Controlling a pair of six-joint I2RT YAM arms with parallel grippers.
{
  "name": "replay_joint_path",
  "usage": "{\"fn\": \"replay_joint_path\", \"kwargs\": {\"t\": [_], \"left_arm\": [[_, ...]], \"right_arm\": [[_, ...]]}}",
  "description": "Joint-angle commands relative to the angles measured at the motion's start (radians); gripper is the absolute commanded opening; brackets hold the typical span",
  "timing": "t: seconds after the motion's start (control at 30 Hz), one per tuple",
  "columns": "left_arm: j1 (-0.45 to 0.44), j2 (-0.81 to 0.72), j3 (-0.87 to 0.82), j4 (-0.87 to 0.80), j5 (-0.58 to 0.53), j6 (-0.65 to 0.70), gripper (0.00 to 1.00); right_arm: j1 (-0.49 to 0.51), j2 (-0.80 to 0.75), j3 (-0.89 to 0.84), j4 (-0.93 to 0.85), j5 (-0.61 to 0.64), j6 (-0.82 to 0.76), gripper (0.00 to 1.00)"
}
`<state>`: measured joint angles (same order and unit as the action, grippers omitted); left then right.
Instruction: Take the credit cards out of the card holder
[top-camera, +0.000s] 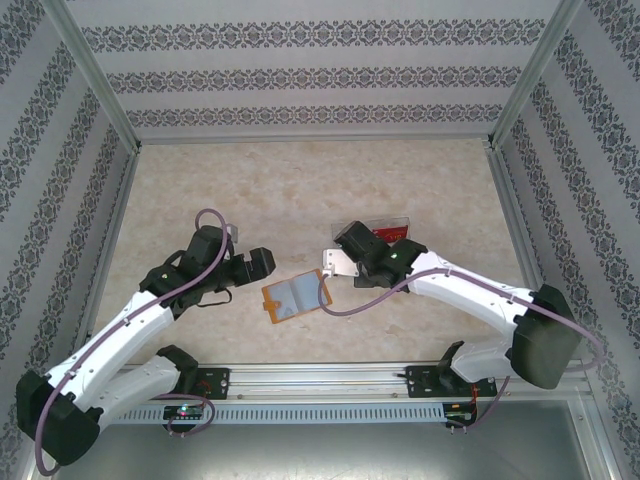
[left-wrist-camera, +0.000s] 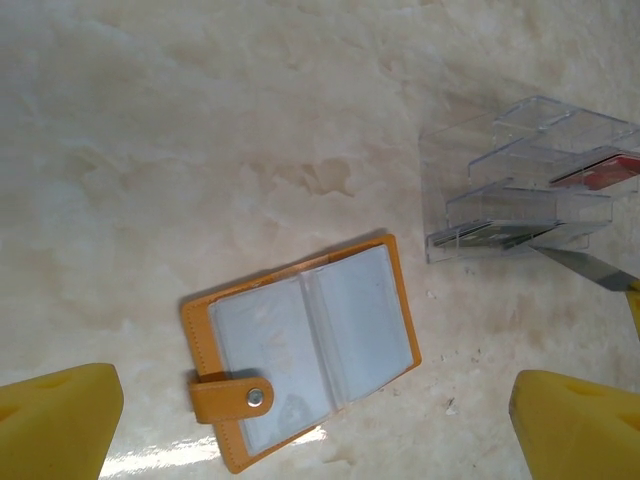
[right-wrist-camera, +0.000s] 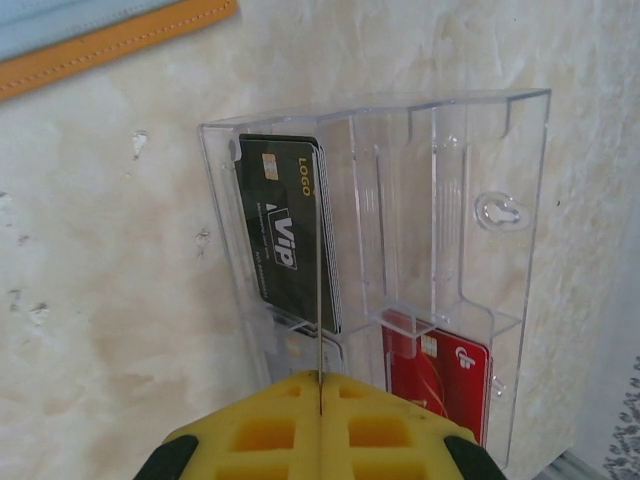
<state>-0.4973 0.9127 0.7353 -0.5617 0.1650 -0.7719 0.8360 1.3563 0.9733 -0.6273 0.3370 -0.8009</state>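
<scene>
Your left gripper (left-wrist-camera: 310, 385) stands spread wide above the card holder (left-wrist-camera: 300, 350), which lies open on the table between its fingers, while your right gripper (right-wrist-camera: 320, 385) pinches a credit card (right-wrist-camera: 318, 280) edge-on, just ahead of its fingertips, over the clear tray (right-wrist-camera: 500, 200).

Open worktop (left-wrist-camera: 200, 120) surrounds the card holder (left-wrist-camera: 300, 350); the clear tray (left-wrist-camera: 520, 180) and, seemingly, my right arm (top-camera: 470, 295) crowd its far-right corner.
</scene>
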Motion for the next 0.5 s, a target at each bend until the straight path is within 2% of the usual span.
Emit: {"fn": "replay_joint_path", "kwargs": {"t": [0.0, 0.47], "left_arm": [[-0.006, -0.021, -0.017, -0.048, -0.038, -0.016, 1.00], [-0.005, -0.072, -0.025, -0.096, -0.068, -0.013, 1.00]], "right_arm": [[0.008, 0.035, -0.021, 0.045, 0.031, -0.056, 0.00], [-0.043, 0.143, -0.016, 0.103, -0.003, -0.004, 0.00]]}}
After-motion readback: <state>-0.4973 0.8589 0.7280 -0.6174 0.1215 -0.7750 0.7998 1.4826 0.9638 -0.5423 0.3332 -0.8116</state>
